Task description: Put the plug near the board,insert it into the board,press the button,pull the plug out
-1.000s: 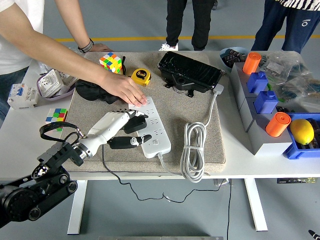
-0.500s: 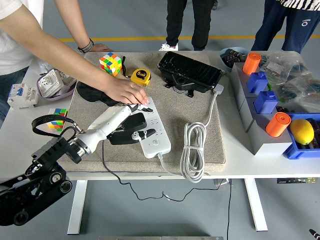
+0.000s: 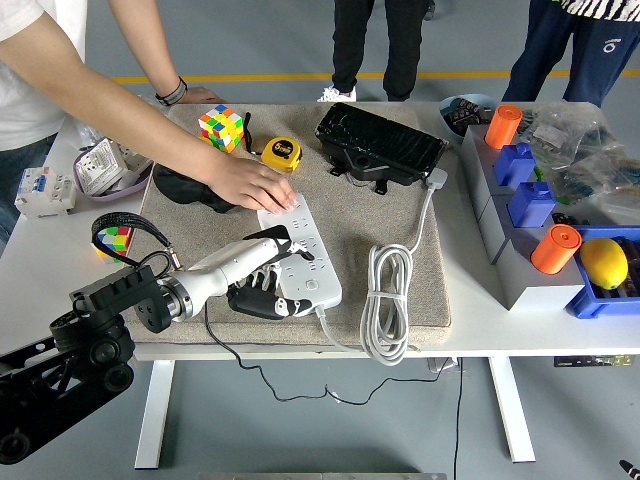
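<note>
The white power strip [image 3: 300,255], long and dotted with sockets, is lying on the worktop's beige mat [image 3: 390,215]. The left robot hand [image 3: 262,270] is holding its index finger out over the strip's near-left edge, its other fingers curled and empty, while a person's hand [image 3: 255,183] is pressing the far end.

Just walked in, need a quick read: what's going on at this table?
The robot's left hand is reaching over the white power strip on the grey mat, index finger out over the strip's near left side, the other fingers curled and empty. A person's hand presses flat on the strip's far end, steadying it. Whether a plug is seated in a socket can't be told. The strip's coiled cable lies to its right. The right arm isn't visible.
</note>
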Robot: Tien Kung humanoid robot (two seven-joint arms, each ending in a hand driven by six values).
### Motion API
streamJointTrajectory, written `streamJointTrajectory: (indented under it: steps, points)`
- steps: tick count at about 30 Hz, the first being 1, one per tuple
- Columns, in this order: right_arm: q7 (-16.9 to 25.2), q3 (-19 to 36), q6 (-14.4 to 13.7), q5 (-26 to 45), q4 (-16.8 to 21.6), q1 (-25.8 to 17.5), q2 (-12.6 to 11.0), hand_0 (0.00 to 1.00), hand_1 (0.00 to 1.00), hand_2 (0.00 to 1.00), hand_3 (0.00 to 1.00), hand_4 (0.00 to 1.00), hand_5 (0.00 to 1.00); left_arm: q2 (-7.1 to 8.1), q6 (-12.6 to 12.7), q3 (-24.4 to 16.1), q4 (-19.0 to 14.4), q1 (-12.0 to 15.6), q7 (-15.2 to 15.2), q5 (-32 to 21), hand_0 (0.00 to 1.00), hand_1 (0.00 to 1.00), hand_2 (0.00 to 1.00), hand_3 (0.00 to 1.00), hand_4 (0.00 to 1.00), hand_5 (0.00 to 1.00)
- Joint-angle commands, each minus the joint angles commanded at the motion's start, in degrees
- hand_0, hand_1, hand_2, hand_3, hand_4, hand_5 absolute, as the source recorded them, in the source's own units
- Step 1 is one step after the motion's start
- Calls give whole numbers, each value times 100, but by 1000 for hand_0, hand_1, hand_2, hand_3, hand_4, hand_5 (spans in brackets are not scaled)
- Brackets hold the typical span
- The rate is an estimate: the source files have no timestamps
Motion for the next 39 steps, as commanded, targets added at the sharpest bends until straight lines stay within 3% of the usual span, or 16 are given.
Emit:
streamJointTrajectory:
  steps: [3,7,26,39]
  points:
    - [1,-33,0,1,1,-1,-18,605,613,601,549,951,380,-26,-272,61,19,-48,291,-82,64,110,180,899,791,2]
    - [3,-50,-1,3,2,-26,-30,605,613,601,550,951,380,-64,-392,185,82,-100,371,-167,51,108,163,926,787,2]
    - [0,-47,-2,19,5,-57,-16,605,614,601,550,951,380,-404,-303,477,603,-342,378,-4,46,103,159,928,782,2]
    - [5,23,-4,10,7,-30,2,605,614,601,550,951,380,-425,-378,487,781,-393,487,123,46,103,159,920,782,2]
